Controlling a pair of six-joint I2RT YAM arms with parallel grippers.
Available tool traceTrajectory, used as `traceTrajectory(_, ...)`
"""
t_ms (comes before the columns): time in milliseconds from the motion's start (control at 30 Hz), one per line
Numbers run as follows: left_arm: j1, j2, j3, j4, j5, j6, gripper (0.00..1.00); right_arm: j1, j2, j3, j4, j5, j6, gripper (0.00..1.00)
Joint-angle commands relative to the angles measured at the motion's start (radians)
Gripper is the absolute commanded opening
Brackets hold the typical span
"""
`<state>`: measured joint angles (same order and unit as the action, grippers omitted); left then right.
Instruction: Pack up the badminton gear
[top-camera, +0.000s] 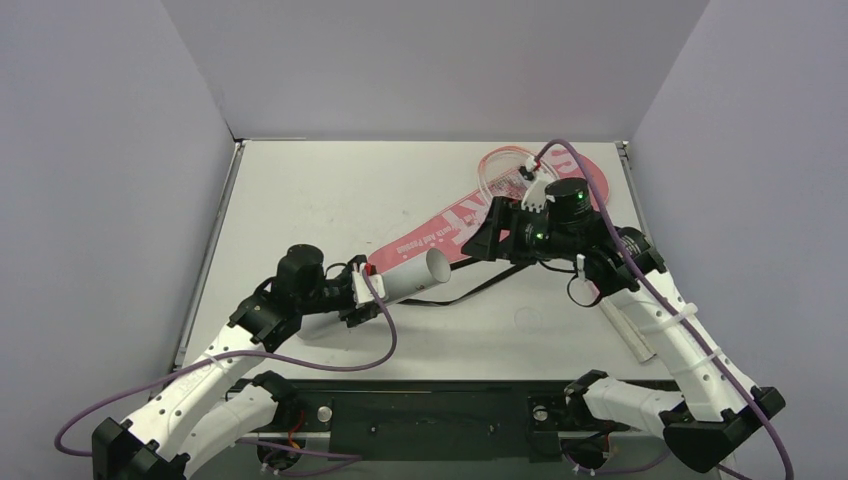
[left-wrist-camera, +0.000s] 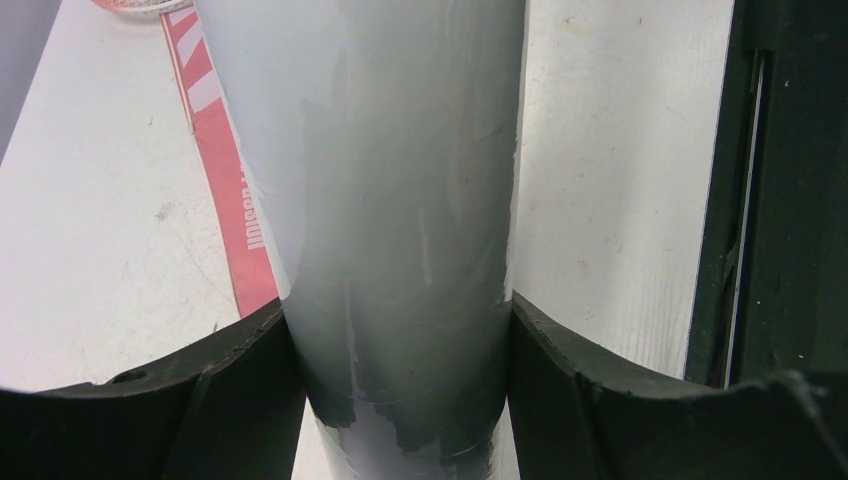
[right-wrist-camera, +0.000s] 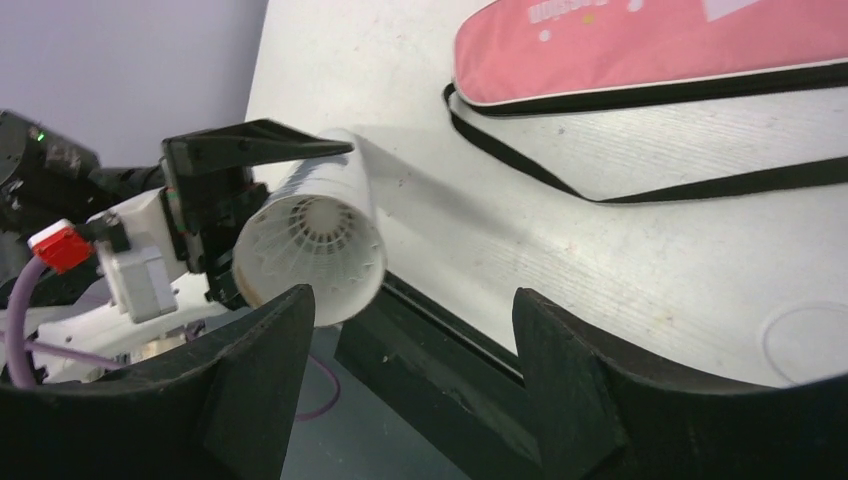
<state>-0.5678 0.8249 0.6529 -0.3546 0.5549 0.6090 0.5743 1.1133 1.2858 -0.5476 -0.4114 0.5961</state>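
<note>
A: We count one tube (top-camera: 412, 277), clamped in our left gripper (top-camera: 365, 290) above the table (top-camera: 330, 190), one shuttlecock (right-wrist-camera: 318, 235) showing inside its mouth.
B: Our right gripper (right-wrist-camera: 410, 300) gapes empty facing it; one pink cover (top-camera: 450, 222) lies beyond.

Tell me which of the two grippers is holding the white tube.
The left gripper: it is closed around the body of the white tube. The right gripper holds nothing and stands open, facing the tube's open end.

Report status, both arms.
Left gripper shut on white tube, mouth toward right arm. Right gripper open, empty. Shuttlecock inside tube. Pink cover, black strap loose on table.
</note>
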Motion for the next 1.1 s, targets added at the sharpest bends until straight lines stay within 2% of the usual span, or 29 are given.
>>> traceTrajectory(0, -0.001, -0.025, 0.009, 0.051, 0.016, 0.002, 0.00, -0.081, -0.020, -0.049, -0.106, 0.087, -0.022, 0.68)
traceTrajectory(167, -0.001, -0.027, 0.004, 0.050, 0.011, 0.009, 0.00, -0.139, 0.018, -0.218, -0.199, 0.354, 0.015, 0.62)
traceTrajectory(267, -0.001, -0.029, 0.003, 0.047, 0.006, 0.015, 0.00, -0.121, 0.057, -0.320, -0.189, 0.479, 0.038, 0.57)
traceTrajectory(367, 0.000, -0.029, 0.001, 0.043, 0.005, 0.015, 0.00, -0.095, 0.117, -0.413, -0.152, 0.591, 0.060, 0.56)
traceTrajectory(600, 0.000, -0.027, -0.001, 0.045, 0.006, 0.012, 0.00, -0.017, 0.267, -0.480, -0.029, 0.673, 0.089, 0.46)
traceTrajectory(700, 0.001, -0.026, -0.002, 0.048, 0.009, 0.011, 0.00, -0.009, 0.315, -0.486, 0.042, 0.647, 0.084, 0.46)
traceTrajectory(1067, 0.003, -0.029, -0.004, 0.042, 0.005, 0.008, 0.00, 0.017, 0.419, -0.515, 0.136, 0.650, 0.094, 0.43)
